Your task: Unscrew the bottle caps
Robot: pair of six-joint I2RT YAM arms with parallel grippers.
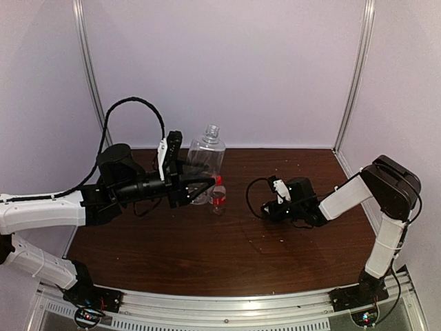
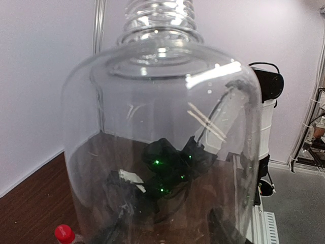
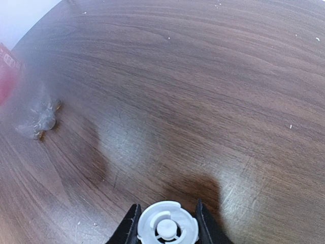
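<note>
Starting with the top external view, the left gripper [image 1: 201,189] has its jaws on either side of the taller bottle [image 1: 205,160], low on its body, and looks clamped on it. The bottle's threaded neck [image 1: 211,129] stands bare above the gripper. The shorter bottle [image 1: 218,196] stands just beyond the fingertips, close against the taller one, with its red cap [image 1: 219,181] on. The right gripper [image 1: 270,205] hovers low over the table [image 1: 227,255], apart from both bottles; its grip cannot be judged from here.

From the left wrist, the clear wall of the taller bottle fills the space straight ahead of the gripper, with the open neck above. The red cap peeks out low and to the left. Thin clear plastic like this will likely flex and slip, so a low, firm hold on the body suits bracing it.

From the right wrist, the fingers [image 3: 128,231] are closed on the white cap [image 3: 167,226], pinched by its rim with the hollow inside facing the camera. It is light and stiff, so it is easily dropped. The shorter bottle sits blurred, ahead and far to the left. Its red cap is small and probably ribbed. It should be pinched across the rim while the body below is held.
</note>
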